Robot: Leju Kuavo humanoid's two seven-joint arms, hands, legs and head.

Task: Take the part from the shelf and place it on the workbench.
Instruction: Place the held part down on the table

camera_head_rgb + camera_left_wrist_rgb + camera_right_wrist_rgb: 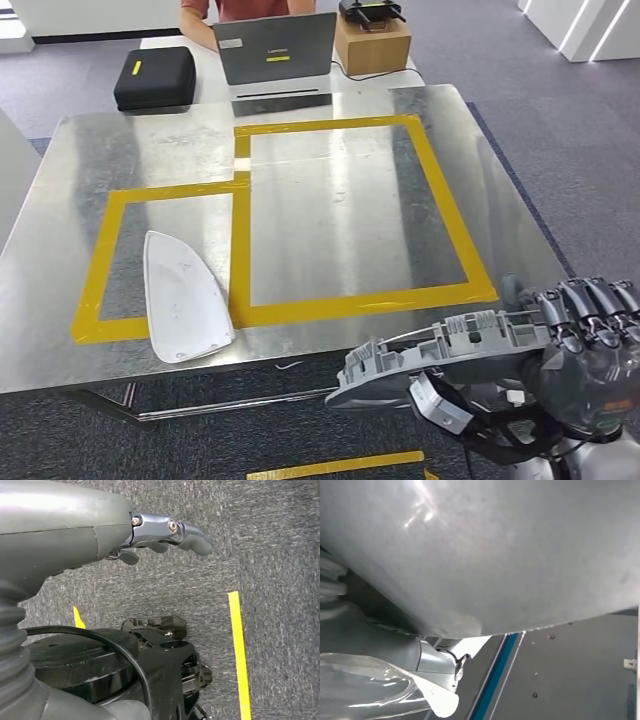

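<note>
On the left of the steel workbench [68, 215], a white flat part [183, 297] lies inside the smaller square of yellow tape [240, 240], with its wide end over the tape near the front edge. The left hand [166, 532] hangs beside the body, above the grey carpet; its fingers are almost straight and hold nothing. It is far from the work.

More to the right, the larger taped square is bare. In front of it and below the table edge, the grey ribbed part [438, 355] is carried by the right hand [596, 345]. The dark fingers are curled over the right end of the part and grip it there. The long axis of the part runs left to right, almost parallel to the front edge of the workbench, and the free end points to the left.

So the part is not yet over the table: the workbench lies forward and a little higher from the fingers. I judge that the right arm must lift and reach forward, probably toward the larger square, keeping the part level so its free end passes over the edge.
</note>
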